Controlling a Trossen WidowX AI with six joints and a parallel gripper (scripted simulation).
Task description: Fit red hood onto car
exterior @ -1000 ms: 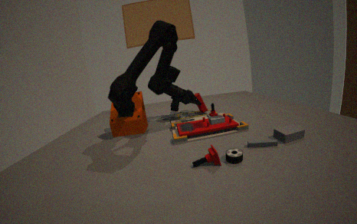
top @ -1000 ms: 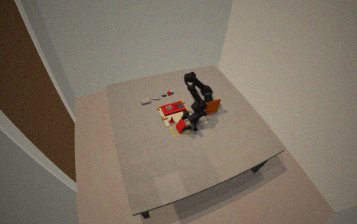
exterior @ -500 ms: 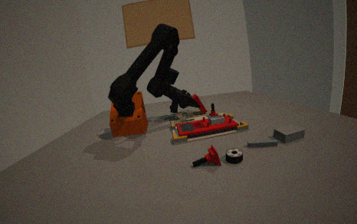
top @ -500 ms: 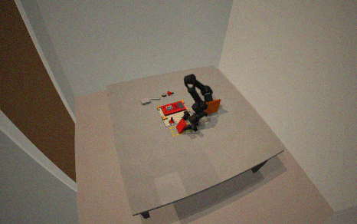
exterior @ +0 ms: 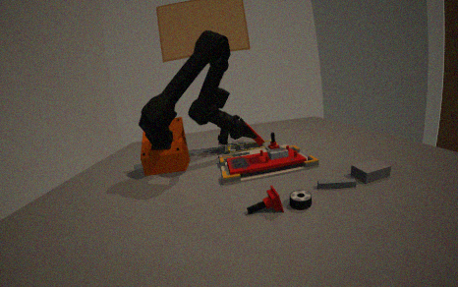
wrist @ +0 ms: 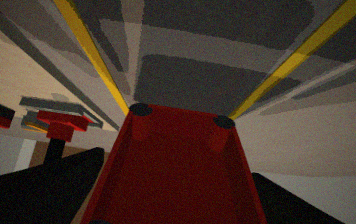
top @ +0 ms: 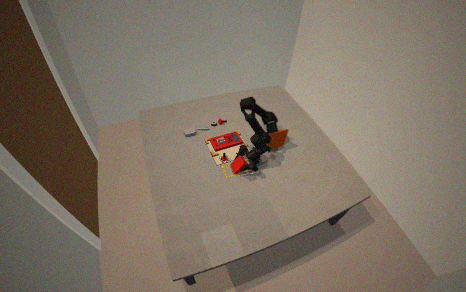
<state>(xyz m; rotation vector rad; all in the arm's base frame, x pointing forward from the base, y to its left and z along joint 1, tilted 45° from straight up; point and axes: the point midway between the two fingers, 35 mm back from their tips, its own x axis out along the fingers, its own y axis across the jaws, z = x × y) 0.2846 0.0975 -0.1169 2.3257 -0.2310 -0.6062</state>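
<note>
The red hood (top: pixel 238 164) (exterior: pixel 254 135) (wrist: pixel 175 180) is steeply tilted, one end low near the yellow outline (top: pixel 223 170) (wrist: pixel 90 55). Its hollow underside and dark-ringed corner holes face the wrist camera. My gripper (top: pixel 246 159) (wrist: pixel 177 168) is open, with its fingers apart on both sides of the hood. Whether a finger still touches the hood cannot be told. The red chassis (top: pixel 231 145) (exterior: pixel 246 168) sits in its jig beside the hood, with the grey engine block (top: pixel 220 141) (exterior: pixel 277 154) on its deck. Pegs rise near the engine; not all are clear.
A red piece with a black post (top: pixel 223 158) (exterior: pixel 273 143) (wrist: pixel 60 131) stands close to the hood. Beyond the chassis lie another red-and-black part (top: pixel 221 121) (exterior: pixel 271 200), a wheel (top: pixel 214 123) (exterior: pixel 301 200), a thin bar (exterior: pixel 336 185) and a grey block (top: pixel 190 133) (exterior: pixel 371 171).
</note>
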